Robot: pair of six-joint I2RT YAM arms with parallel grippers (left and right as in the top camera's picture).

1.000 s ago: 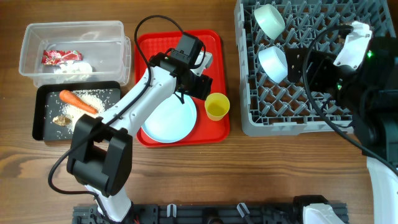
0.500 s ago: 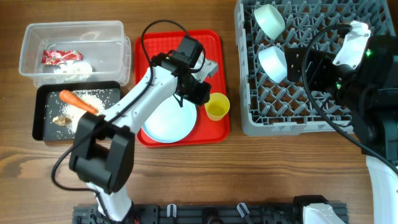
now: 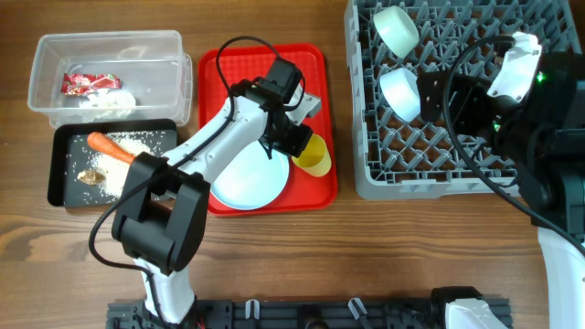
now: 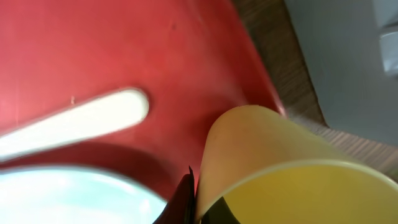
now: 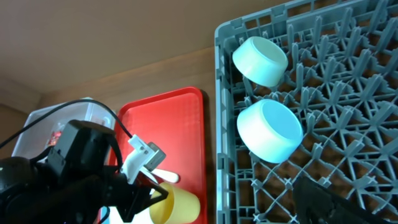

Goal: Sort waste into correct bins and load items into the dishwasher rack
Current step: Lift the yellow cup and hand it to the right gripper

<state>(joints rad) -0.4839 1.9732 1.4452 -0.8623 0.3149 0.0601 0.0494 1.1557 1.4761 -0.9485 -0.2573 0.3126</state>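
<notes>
The yellow cup (image 3: pixel 316 158) leans on the red tray's right side, and my left gripper (image 3: pixel 298 144) is shut on its rim. In the left wrist view the cup (image 4: pixel 280 168) fills the lower right, its wall pinched between my dark fingers (image 4: pixel 186 199). The light-blue plate (image 3: pixel 247 179) lies just left of the cup. Two pale bowls (image 3: pixel 396 29) (image 3: pixel 402 91) sit in the grey dishwasher rack (image 3: pixel 439 174). My right gripper (image 3: pixel 439 99) hovers open over the rack beside the lower bowl, holding nothing. One of its dark fingers (image 5: pixel 323 202) shows in the right wrist view.
A white spoon (image 4: pixel 74 121) lies on the red tray (image 3: pixel 219 64) behind the plate. At the left, the clear tub (image 3: pixel 110 41) holds a red-and-white wrapper (image 3: pixel 90 84) and tissue (image 3: pixel 111 102). The black tray (image 3: pixel 59 178) holds a carrot (image 3: pixel 114 149), rice (image 3: pixel 146 141) and brown scraps (image 3: pixel 91 175).
My left gripper has closed on the yellow cup's rim, and the cup has tipped from upright to leaning. The right arm has not moved.
</notes>
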